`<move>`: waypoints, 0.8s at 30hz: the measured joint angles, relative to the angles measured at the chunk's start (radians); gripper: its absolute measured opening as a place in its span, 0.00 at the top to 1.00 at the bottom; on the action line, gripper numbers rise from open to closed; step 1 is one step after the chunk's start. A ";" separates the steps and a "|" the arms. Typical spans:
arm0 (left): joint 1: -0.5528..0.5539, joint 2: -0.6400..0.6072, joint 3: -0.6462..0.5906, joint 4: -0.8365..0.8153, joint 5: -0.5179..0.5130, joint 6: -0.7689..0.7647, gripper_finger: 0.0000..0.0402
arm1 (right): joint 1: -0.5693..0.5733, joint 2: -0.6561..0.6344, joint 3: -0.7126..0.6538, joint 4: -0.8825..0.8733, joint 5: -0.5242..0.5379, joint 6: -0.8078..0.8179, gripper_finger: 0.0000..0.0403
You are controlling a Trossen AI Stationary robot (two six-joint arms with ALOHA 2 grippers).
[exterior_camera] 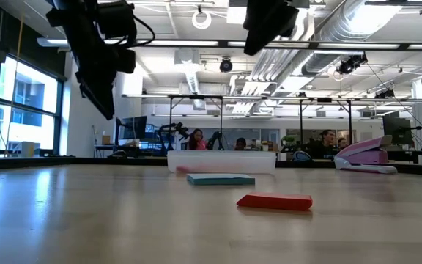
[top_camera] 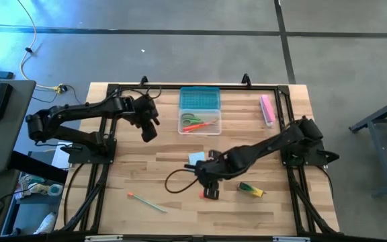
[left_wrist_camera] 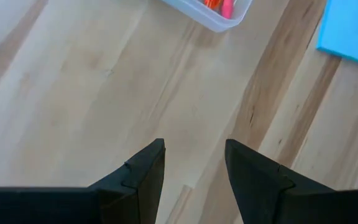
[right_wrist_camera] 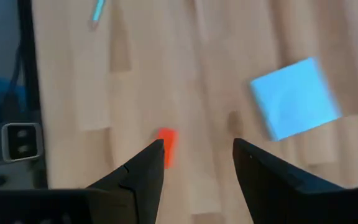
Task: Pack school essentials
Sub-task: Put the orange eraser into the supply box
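My right gripper is open above the near middle of the table, over bare wood. The small red piece lies flat just beside its fingers, untouched. The light-blue note pad lies flat a little farther off. The yellow-green crayon pack rests to the right, and the green pink-tipped pencil to the near left. My left gripper hangs open left of the clear box. That box holds the green-handled scissors, the orange pencil and the red pen.
The box's blue lid lies at its far end. A pink stapler sits near the far right corner. A black cable loops above the table from the right arm. Bare wood spreads across the near left.
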 joint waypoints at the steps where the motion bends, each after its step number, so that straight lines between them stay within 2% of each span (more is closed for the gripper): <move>1: -0.012 -0.001 0.000 -0.003 -0.019 0.000 0.61 | 0.006 0.008 0.000 0.012 -0.021 0.013 0.54; 10: -0.109 0.000 0.000 -0.044 -0.043 -0.080 0.61 | 0.045 0.117 0.000 0.043 -0.069 0.241 0.41; 17: -0.137 0.000 0.000 -0.078 -0.073 -0.118 0.61 | 0.079 0.200 0.000 0.048 -0.056 0.292 0.44; 24: -0.147 0.000 0.000 -0.110 -0.095 -0.123 0.61 | 0.084 0.262 0.000 0.092 -0.041 0.265 0.49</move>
